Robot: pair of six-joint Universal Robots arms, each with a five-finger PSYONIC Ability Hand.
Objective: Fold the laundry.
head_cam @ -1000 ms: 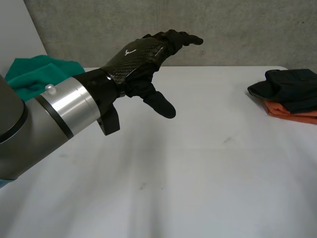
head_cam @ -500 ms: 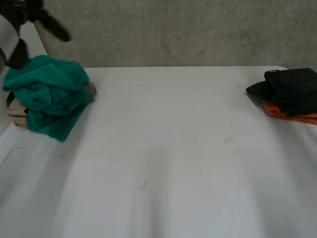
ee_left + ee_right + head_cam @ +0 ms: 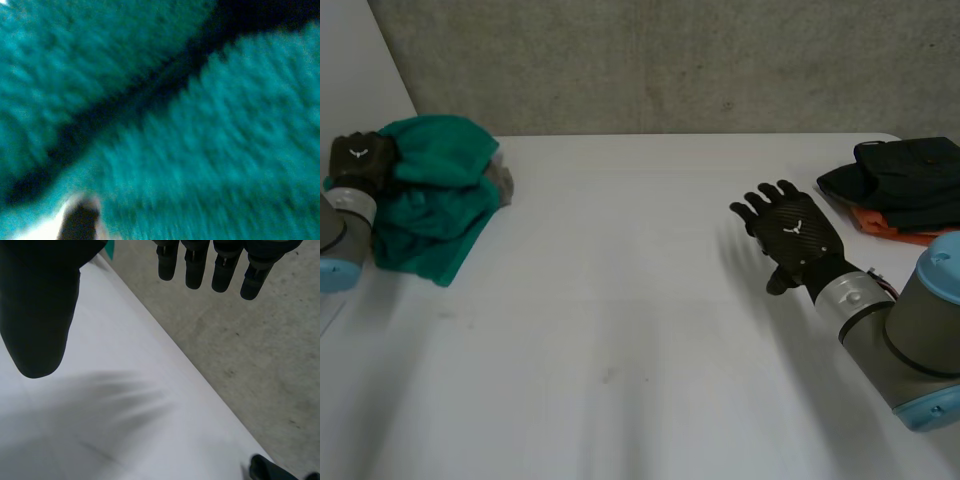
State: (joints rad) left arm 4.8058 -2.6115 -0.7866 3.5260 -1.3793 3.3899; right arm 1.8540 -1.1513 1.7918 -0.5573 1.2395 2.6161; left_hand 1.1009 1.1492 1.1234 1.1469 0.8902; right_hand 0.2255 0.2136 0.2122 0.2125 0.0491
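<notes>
A crumpled green cloth point(image 3: 435, 190) lies in a heap at the table's far left, and its fuzzy surface point(image 3: 200, 150) sits close against my left palm in the left wrist view. My left hand point(image 3: 360, 160) is pressed against the left side of that heap, back of the hand up. My right hand point(image 3: 790, 235) hovers over the right half of the white table point(image 3: 640, 320), palm down and open. In the right wrist view its thumb point(image 3: 40, 305) and straight fingers point(image 3: 225, 265) are spread apart with nothing between them.
A folded dark garment point(image 3: 910, 180) rests on an orange one point(image 3: 905, 230) at the far right edge. A grey-beige piece point(image 3: 501, 184) peeks out beside the green heap. A concrete wall runs behind the table.
My left hand swung from in front of the camera out to the far left, then came down onto the green heap. My right hand has come into view over the table's right side.
</notes>
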